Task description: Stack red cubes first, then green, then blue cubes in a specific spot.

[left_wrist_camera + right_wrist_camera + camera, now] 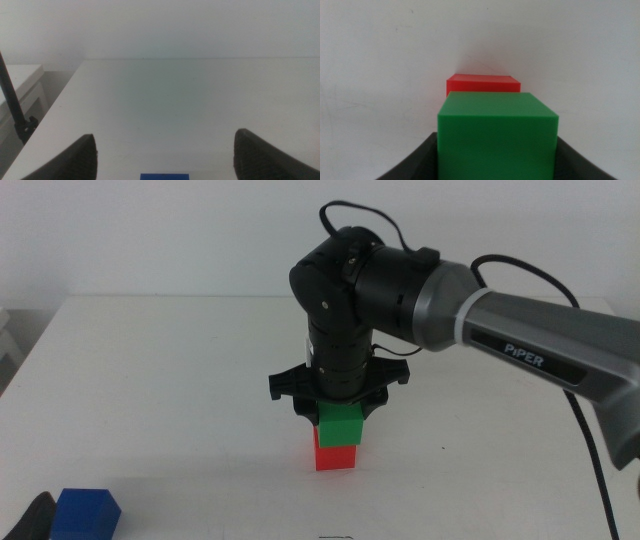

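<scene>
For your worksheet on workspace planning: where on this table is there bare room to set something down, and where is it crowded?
Bare white table lies between the left edge and the red cube, and from the stack to the right edge. Crowded: the centre, where the right gripper holds the green cube on the red one, and the near-left corner with the blue cube and waiting left gripper.

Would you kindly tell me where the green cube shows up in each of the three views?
Middle view: green cube at centre, on the red cube, under the right end effector.
Left wrist view: not in it; only the blue cube's edge shows.
Right wrist view: green cube fills the lower centre, between the dark jaws.
Shared landmark: the red cube, in the middle and right wrist views.
</scene>
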Robot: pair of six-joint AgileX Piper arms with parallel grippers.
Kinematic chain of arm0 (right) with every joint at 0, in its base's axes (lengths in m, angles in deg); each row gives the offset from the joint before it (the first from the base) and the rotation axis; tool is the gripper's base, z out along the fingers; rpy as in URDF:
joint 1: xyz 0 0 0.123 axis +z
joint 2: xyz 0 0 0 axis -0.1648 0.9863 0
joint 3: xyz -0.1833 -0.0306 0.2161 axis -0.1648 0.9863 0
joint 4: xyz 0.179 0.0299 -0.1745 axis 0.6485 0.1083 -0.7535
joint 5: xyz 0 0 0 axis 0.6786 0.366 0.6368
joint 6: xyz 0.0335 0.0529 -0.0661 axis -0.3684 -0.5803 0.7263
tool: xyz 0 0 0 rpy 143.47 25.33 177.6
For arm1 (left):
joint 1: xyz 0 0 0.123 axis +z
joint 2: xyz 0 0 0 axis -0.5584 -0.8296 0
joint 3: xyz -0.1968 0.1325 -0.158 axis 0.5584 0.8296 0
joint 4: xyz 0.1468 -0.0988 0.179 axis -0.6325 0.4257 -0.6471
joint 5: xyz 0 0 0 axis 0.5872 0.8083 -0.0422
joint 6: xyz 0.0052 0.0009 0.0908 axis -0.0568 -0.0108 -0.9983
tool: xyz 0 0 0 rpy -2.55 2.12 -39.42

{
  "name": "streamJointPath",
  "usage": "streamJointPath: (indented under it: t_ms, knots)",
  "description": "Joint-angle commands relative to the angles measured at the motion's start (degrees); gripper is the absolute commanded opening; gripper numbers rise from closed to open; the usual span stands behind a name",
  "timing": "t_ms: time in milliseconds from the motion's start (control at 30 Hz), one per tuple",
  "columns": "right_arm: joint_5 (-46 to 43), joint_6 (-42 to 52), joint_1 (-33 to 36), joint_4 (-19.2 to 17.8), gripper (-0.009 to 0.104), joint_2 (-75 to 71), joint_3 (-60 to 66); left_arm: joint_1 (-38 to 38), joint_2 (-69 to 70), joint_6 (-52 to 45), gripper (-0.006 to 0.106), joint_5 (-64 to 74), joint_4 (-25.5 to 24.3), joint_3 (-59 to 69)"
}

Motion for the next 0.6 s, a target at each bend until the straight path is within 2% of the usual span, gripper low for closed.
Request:
streamJointPath:
  t_ms: [0,233,400,567]
  knots:
    - [3.6,0.0,0.1,-2.1,-0.001,-3.0,-1.3,-0.2,1.1,0.1,0.094,-4.4,0.6,-0.2]
    - [2.1,-0.3,0.2,-2.8,0.0,-2.7,-1.3,-0.2,1.1,0.1,0.094,-4.4,0.6,-0.2]
    - [0.7,0.1,0.2,-1.1,0.0,-2.3,-1.3,-0.2,1.1,0.1,0.094,-4.4,0.6,-0.2]
    - [-2.5,0.3,0.2,-2.0,0.0,-2.3,-1.3,-0.2,1.1,0.1,0.094,-4.4,0.6,-0.2]
